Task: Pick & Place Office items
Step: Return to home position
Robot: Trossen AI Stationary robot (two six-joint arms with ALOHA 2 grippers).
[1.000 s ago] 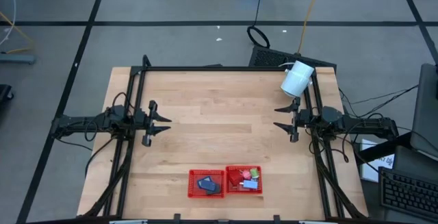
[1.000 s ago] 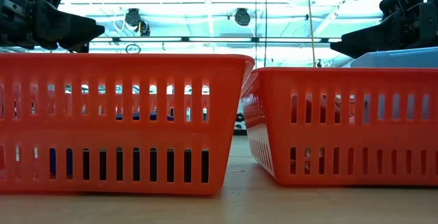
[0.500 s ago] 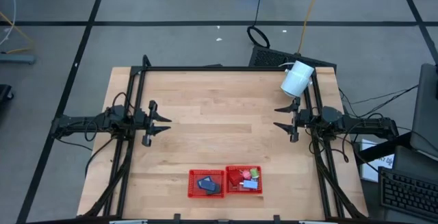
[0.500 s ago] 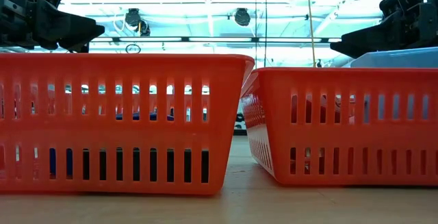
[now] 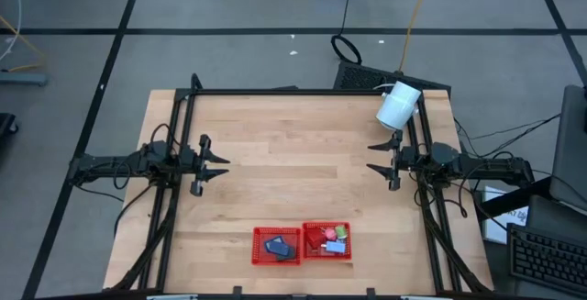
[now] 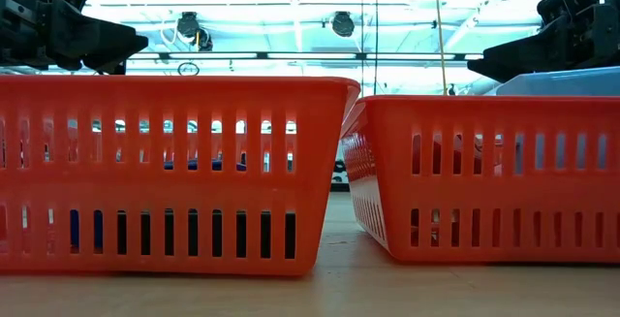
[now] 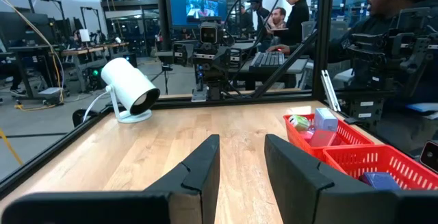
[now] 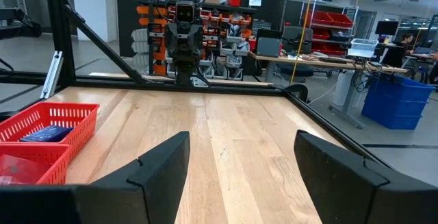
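Observation:
Two red mesh trays stand side by side near the table's front edge. The left tray [image 5: 258, 246] holds a dark blue item [image 5: 277, 246]. The right tray [image 5: 327, 256] holds red [image 5: 316, 238], green [image 5: 341, 230] and light blue [image 5: 336, 244] items. My left gripper [image 5: 220, 166] hovers level over the table's left side, its fingers [image 7: 205, 162] a narrow gap apart with nothing between them. My right gripper [image 5: 371, 157] hovers level over the right side, open wider and also empty. The two point toward each other, well behind the trays.
A large white cylinder [image 5: 399, 105] lies at the table's far right corner. A black frame [image 5: 293, 91] runs along the table's far edge and sides. People sit at desks beyond the table in the left wrist view. Bare wood lies between the grippers [image 5: 293, 153].

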